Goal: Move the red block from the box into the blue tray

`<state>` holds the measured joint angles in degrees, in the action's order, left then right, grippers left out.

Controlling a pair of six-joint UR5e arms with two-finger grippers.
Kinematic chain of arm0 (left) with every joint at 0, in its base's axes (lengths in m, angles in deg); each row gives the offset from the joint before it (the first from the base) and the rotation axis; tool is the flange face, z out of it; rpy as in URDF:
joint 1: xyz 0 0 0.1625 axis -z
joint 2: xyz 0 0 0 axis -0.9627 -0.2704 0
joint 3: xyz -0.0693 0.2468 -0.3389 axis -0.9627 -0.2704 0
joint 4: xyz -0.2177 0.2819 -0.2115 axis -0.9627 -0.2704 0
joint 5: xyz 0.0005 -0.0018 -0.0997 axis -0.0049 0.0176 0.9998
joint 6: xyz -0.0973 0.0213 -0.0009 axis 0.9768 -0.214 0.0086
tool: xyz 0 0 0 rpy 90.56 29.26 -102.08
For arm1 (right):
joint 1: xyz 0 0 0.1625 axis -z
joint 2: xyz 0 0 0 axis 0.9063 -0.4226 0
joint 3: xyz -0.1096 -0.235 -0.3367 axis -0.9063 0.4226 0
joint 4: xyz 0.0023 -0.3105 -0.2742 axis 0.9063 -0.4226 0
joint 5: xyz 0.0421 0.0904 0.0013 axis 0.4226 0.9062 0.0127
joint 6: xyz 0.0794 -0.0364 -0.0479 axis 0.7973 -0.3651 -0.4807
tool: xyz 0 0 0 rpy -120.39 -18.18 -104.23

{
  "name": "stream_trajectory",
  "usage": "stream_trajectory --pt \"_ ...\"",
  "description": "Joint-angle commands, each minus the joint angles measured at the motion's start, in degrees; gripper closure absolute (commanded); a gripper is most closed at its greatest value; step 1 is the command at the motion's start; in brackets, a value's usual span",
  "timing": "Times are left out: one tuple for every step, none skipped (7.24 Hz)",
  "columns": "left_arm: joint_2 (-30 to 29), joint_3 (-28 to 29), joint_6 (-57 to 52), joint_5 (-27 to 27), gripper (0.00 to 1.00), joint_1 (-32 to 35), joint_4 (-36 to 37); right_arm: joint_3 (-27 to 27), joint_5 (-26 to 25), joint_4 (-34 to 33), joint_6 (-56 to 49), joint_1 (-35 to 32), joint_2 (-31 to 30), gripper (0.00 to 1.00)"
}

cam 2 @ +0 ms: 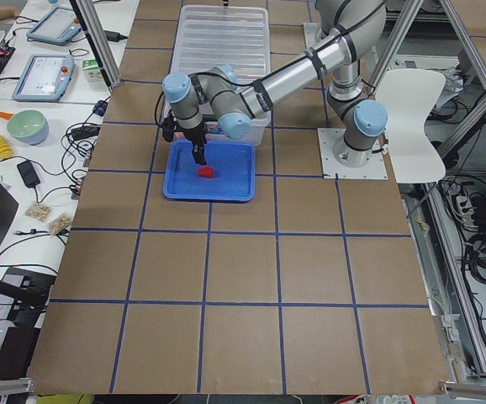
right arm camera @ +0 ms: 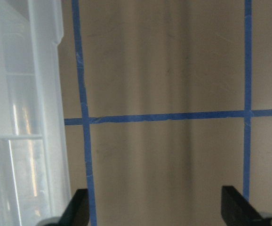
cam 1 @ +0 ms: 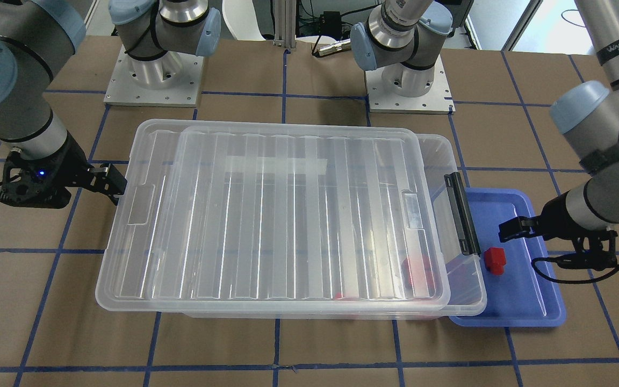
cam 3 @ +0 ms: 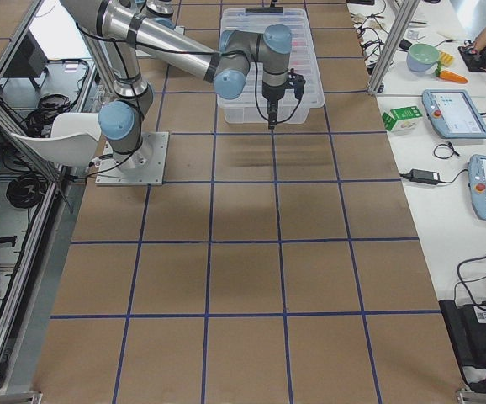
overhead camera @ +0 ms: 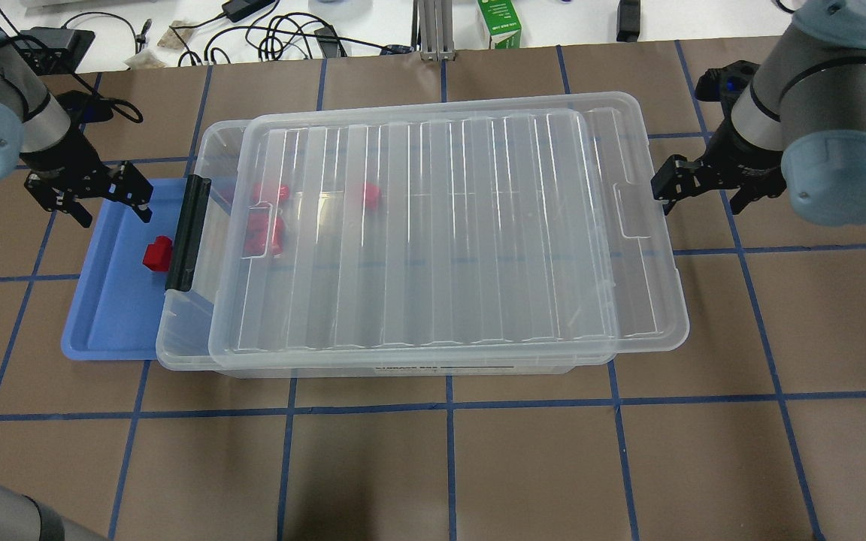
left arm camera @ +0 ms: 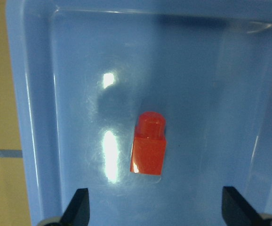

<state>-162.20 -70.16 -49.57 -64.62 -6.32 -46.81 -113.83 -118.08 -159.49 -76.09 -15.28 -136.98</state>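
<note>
The left gripper (left arm camera: 156, 202) is held spread wide with nothing between its fingers, above the blue tray (left arm camera: 28, 117). The red block (left arm camera: 148, 148) is seen resting on the tray floor just ahead of the fingers, untouched. One edge of the tray is hidden under the rim of the box (overhead camera: 181, 342), on which the lid (overhead camera: 418, 225) is laid askew. The right gripper (right arm camera: 155, 202) is likewise held spread and empty over the table (right arm camera: 164, 70) beside the box's other end.
</note>
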Motion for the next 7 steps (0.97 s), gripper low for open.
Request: stream_trajectory --pt "6.61 2.98 0.92 1.0 0.0 2.83 -6.77 0.06 -0.21 -1.48 2.56 -3.82 0.47 0.0" --pt "9.6 2.89 4.32 1.09 0.0 5.98 -8.26 -0.03 0.05 -1.23 3.79 -3.92 0.56 0.0" --pt "12.59 2.72 6.96 1.44 0.0 9.75 -8.97 0.32 -0.03 -1.31 4.06 -4.18 0.56 0.0" --pt "14.19 2.54 10.47 1.53 0.0 13.79 -9.23 0.76 -0.03 -1.31 3.63 -4.18 0.65 0.0" --pt "15.25 2.54 13.2 1.79 0.0 17.84 -10.19 2.59 -0.56 -1.23 3.1 -4.1 0.56 0.0" --pt "16.65 2.45 13.58 2.23 0.0 20.4 -11.51 5.39 -0.65 0.34 3.1 -4.1 -0.31 0.0" --pt "17.97 2.1 13.84 2.32 0.0 21.73 -13.44 8.12 -0.39 5.84 3.27 -4.1 -2.58 0.0"
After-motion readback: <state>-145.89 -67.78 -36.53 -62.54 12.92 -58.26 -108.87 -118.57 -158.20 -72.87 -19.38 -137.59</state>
